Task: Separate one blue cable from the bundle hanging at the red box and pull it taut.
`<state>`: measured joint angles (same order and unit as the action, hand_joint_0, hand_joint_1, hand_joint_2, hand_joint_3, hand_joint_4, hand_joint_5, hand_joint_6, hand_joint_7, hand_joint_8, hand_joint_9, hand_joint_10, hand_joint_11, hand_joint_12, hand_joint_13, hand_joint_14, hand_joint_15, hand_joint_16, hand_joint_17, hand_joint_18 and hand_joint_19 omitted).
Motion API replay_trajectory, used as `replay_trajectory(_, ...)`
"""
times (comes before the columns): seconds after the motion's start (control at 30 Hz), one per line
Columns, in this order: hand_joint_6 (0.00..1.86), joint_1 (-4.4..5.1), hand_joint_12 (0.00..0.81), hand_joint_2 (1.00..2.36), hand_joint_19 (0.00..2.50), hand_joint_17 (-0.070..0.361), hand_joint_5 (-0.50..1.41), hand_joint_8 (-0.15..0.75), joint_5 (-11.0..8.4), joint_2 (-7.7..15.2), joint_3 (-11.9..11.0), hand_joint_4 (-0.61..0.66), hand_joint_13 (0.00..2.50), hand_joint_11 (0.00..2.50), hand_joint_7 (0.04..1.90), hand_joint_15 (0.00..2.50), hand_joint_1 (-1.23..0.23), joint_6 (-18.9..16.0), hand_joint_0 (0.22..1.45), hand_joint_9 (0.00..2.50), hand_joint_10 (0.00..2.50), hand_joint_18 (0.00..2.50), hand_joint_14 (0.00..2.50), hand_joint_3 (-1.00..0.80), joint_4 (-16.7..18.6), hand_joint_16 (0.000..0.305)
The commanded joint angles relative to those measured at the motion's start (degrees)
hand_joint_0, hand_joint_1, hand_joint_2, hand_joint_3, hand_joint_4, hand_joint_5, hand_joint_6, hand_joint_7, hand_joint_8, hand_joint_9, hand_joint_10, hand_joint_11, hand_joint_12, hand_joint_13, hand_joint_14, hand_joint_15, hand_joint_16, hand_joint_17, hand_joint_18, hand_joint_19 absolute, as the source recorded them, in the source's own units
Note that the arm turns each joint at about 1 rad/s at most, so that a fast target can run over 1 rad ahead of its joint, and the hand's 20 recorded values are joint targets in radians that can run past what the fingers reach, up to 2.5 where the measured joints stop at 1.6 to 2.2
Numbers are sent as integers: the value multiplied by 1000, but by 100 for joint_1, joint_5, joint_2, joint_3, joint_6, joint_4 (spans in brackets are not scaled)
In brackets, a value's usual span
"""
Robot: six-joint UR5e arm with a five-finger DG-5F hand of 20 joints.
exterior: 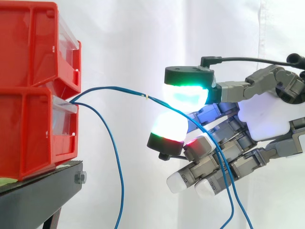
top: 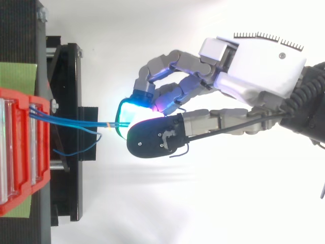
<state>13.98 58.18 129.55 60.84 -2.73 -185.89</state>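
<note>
From the side, two red bins (exterior: 28, 119) sit stacked on a black stand (exterior: 43, 191) at the left, before a white curtain (exterior: 133, 38). A few blue strands come out where the upper bin meets the lower one. The blue cable (exterior: 119, 88) rises in a shallow arch towards the right and runs straight in between two glowing fingertips (exterior: 186, 95) of the hand (exterior: 264, 119). A green-and-cyan pad sits above it and a white pad edged with red sits below, so the hand is pinching that cable. Past the pinch, the cable slopes down in front of the other fingers, which are curled below with white tips. A slack strand (exterior: 120, 171) drops from the bins in a long curve, well apart from the hand.

From above, the red bins (top: 20, 152) lie along the left edge, with the black stand (top: 66, 91) beside them. The blue cable (top: 76, 122) stretches almost level from the bins to the glowing cyan pad. The hand (top: 254, 61) reaches in from the right, its pads pressed together on the cable. The slack strand loops off below the cable's line, over the stand.
</note>
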Motion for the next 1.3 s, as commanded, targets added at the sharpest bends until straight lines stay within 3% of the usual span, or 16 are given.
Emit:
replay_trajectory(0.0,855,0,228,1006,455,73,-243,272,0,0,-1,154,626,1507,902,401,-576,1,662,970,3,576,16,-447,0,32)
replay_trajectory(0.33,872,-18,232,1015,460,73,-244,274,0,0,-1,134,606,1498,892,390,-722,1,720,955,4,572,15,-365,0,33)
replay_trajectory(0.6,875,-53,242,1001,446,76,-241,274,9,0,-1,119,612,1470,878,406,-816,9,792,935,6,572,15,-492,0,34)
replay_trajectory(0.77,872,-70,252,1000,426,79,-240,271,18,0,-37,125,616,1404,910,389,-830,27,768,913,10,589,14,-500,-61,35)
replay_trajectory(1.03,868,-106,267,1000,481,84,-247,291,35,0,-89,167,573,1365,901,389,-728,106,560,888,10,585,15,-500,-132,37)
replay_trajectory(1.13,867,-106,271,1000,481,86,-248,293,35,0,-116,179,574,1370,897,388,-682,106,545,890,9,589,14,-500,-140,38)
replay_trajectory(1.27,863,-114,263,1000,498,82,-247,280,35,-9,-133,161,557,1357,900,383,-604,124,623,886,12,574,15,-500,-193,36)
